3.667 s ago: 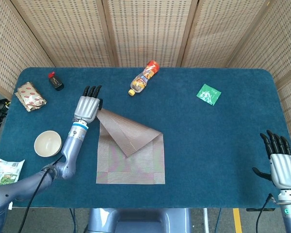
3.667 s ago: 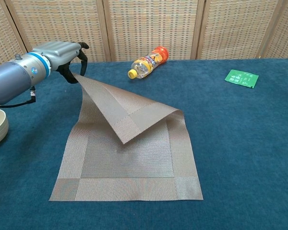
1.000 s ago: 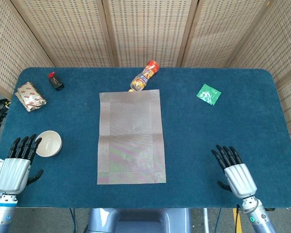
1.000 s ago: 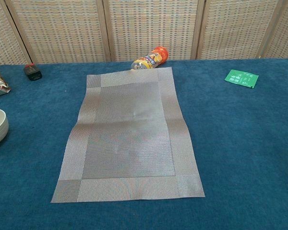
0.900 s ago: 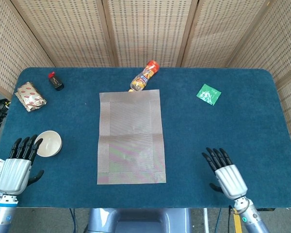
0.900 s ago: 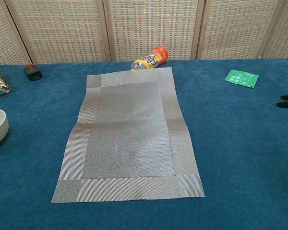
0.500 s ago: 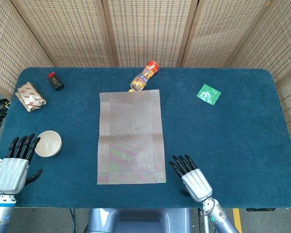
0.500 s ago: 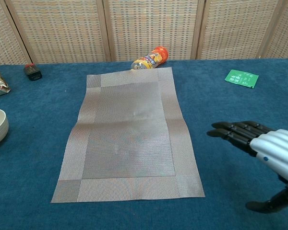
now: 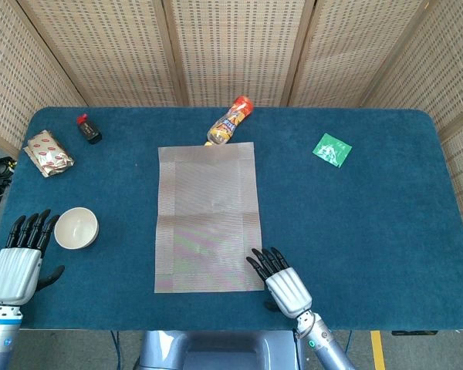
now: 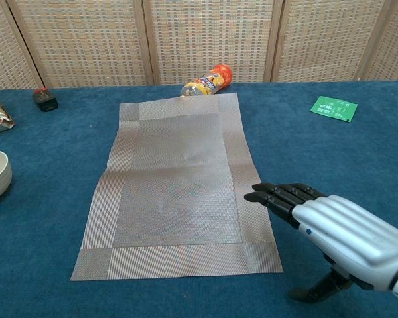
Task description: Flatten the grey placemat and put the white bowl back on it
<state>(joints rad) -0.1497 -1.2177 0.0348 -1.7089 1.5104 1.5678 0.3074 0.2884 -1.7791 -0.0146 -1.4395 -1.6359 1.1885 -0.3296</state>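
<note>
**Mat spread out, bowl waiting off to my left**

My right hand (image 9: 284, 287) is flat, palm down, with its fingers (image 10: 278, 194) stretched out straight and grasping nothing. The fingertips reach over the near right corner of the grey placemat (image 9: 207, 216); I cannot tell whether they touch the weave or hang just above it. I judge that I have it there to press or smooth that edge, since the long right border shows a slight wave in the chest view.

My left hand (image 9: 15, 264) sits at the near left edge of the counter (image 9: 370, 208), fingers extended and slightly apart, also released and empty. It lies just beside the white bowl (image 9: 76, 227), which puts it in easy reach for the pick-up that remains.

The placemat lies opened out full in the middle of the counter, long side running away from me, a woven grey sheet with a lighter border band and a faint crease across its middle. Its far edge touches, or nearly touches, a yellow-capped bottle (image 9: 229, 122) lying on its side. The bowl stands upright, well apart from the mat on bare blue cloth.
</note>
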